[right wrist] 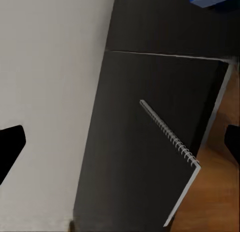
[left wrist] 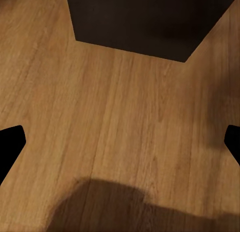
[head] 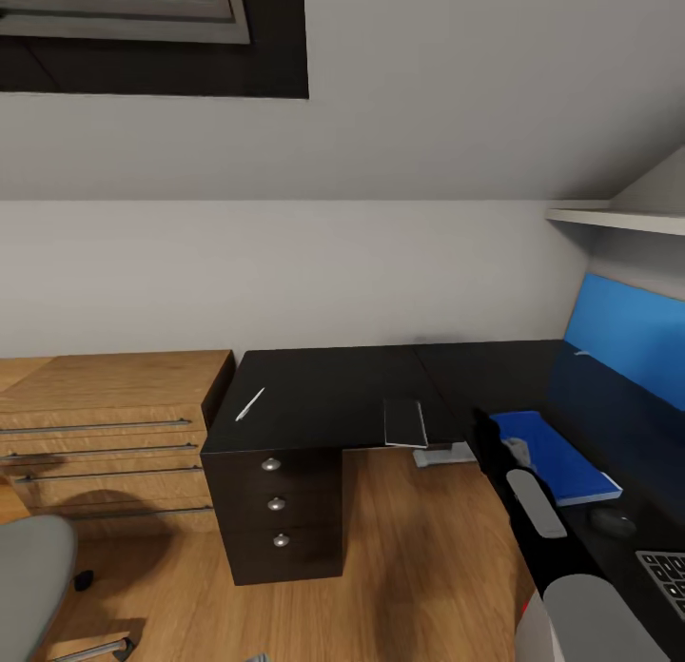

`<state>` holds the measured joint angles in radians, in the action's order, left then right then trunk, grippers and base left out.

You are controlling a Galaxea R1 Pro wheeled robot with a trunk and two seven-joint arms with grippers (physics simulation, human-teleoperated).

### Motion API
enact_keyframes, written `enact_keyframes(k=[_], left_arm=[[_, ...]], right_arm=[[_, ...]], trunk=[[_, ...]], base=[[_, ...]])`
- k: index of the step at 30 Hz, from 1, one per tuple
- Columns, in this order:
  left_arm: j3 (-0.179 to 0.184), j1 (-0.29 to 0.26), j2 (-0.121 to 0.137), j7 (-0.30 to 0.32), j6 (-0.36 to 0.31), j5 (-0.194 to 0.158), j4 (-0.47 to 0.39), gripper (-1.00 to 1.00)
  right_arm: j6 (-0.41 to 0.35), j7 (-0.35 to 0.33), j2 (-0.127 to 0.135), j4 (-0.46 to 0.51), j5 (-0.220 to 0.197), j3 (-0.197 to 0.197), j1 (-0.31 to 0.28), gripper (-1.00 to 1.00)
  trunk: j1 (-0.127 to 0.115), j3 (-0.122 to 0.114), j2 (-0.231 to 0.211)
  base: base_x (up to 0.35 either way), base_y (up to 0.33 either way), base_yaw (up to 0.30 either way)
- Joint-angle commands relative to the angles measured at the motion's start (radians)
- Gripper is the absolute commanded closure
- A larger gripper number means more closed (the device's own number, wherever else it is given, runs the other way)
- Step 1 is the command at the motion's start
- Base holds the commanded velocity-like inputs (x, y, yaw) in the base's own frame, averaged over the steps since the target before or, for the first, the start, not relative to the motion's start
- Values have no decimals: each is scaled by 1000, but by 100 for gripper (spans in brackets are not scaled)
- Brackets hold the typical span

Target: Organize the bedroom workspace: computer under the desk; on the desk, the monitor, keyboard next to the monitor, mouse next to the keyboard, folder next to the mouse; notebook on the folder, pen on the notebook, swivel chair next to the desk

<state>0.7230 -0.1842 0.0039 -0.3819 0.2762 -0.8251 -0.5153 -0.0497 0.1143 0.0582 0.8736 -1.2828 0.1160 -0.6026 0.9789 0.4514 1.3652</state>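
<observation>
Both grippers spread wide, holding nothing: left (left wrist: 120,139) over wood floor (left wrist: 110,122), right (right wrist: 120,142) above spiral notebook (right wrist: 145,162) on desk (right wrist: 150,37); no legible writing.

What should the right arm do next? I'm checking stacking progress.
Probably lower the open right claw onto the notebook at the desk edge and grasp it: the folder already lies by the mouse, nothing on it.

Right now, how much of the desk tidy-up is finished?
Looks partly done: the folder lies on the desk beside the mouse, with the keyboard just past it. In hand: nothing; both tools are open. Left: the notebook and pen still lie apart, unstacked, and the swivel chair stands off.
</observation>
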Motion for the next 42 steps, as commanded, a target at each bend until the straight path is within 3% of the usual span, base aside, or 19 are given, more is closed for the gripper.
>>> enact_keyframes(k=[1, 7, 16, 25, 28, 29, 40, 41, 42], left_arm=[[9, -1, 1, -6, 6, -8, 0, -100], [10, -1, 1, -6, 6, -8, 0, -100], [9, -1, 1, -3, 7, -6, 0, -100], [-2, -1, 2, -5, 5, -13, -10, -100], [-18, -1, 2, -5, 1, -16, -26, -100], [-46, -1, 2, -5, -3, -17, -51, -100], [-47, -1, 3, -5, -3, -17, -56, -100], [-45, -1, 17, -5, -5, -18, -87, -100], [-42, 1, 57, -6, -13, -21, -168, -100]], right_arm=[[-29, 5, -1, -1, -5, 0, 0, -100], [-147, 0, -21, -21, -9, -4, 0, -100], [-203, 4, -75, -35, -10, -6, 0, -100], [-232, 7, -83, -36, -12, -6, 0, -100], [-245, 6, -83, -36, -12, -5, 0, -100], [-323, 5, -83, -38, -13, -4, 0, -100], [-337, 5, -83, -44, -12, -5, 0, -100], [-337, 5, -83, -44, -12, -5, 0, -100], [-337, 5, -83, -45, -12, -5, 0, -100]], trunk=[[0, 1, 1], [0, 1, 1], [0, 1, 1], [0, 1, 1], [11, 10, 22], [15, 14, 29], [57, 48, 106], [61, 51, 113], [65, 54, 120]], base=[[0, 0, 0], [0, 0, 0], [0, 0, 0], [0, 0, 0], [0, 0, 0], [0, 0, 0], [0, 0, 0], [0, 0, 0], [0, 0, 0]])
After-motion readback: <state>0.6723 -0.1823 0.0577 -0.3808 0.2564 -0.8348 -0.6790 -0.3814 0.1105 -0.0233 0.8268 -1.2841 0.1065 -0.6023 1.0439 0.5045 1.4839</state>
